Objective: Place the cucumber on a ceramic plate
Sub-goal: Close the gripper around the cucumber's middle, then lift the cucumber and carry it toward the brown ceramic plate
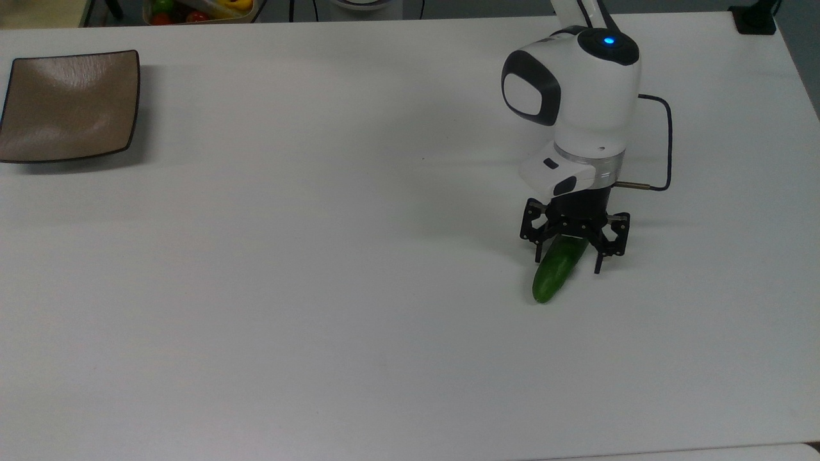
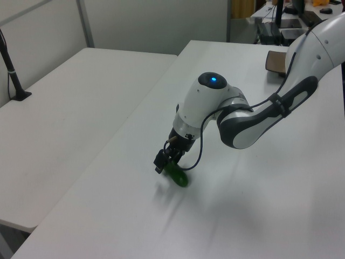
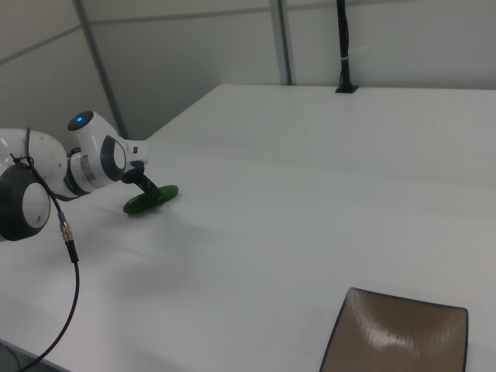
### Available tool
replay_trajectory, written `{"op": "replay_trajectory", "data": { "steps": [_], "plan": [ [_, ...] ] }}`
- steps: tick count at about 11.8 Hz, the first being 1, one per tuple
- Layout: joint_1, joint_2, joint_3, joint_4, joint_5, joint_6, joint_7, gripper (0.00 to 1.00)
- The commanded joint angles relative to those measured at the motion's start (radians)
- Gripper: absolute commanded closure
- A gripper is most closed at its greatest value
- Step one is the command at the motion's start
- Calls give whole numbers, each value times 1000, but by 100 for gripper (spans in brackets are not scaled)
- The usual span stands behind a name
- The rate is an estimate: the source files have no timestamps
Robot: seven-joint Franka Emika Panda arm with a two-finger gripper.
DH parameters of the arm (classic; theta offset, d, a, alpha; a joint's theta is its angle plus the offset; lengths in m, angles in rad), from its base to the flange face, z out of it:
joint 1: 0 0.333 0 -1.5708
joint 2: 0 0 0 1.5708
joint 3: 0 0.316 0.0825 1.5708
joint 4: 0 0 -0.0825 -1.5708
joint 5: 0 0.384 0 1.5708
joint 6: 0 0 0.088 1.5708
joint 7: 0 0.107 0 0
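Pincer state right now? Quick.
Pincer: open, fingers either side of the cucumber lying on the table, not yet closed on it.
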Motion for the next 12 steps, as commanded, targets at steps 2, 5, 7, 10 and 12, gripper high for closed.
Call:
{"op": "replay_trajectory", "data": {
  "steps": [2,5,7,10,12],
  "plan": [
    [8,-3,-6,-9,-16,9,-33,73],
    [7,-7,-6,-12,-15,7,-47,99],
    [10,-32,-6,-31,-16,4,-48,98],
    [2,-127,-4,-102,-4,-2,-61,98],
    [-8,-200,-4,-133,1,-75,-67,98]
  ]
}}
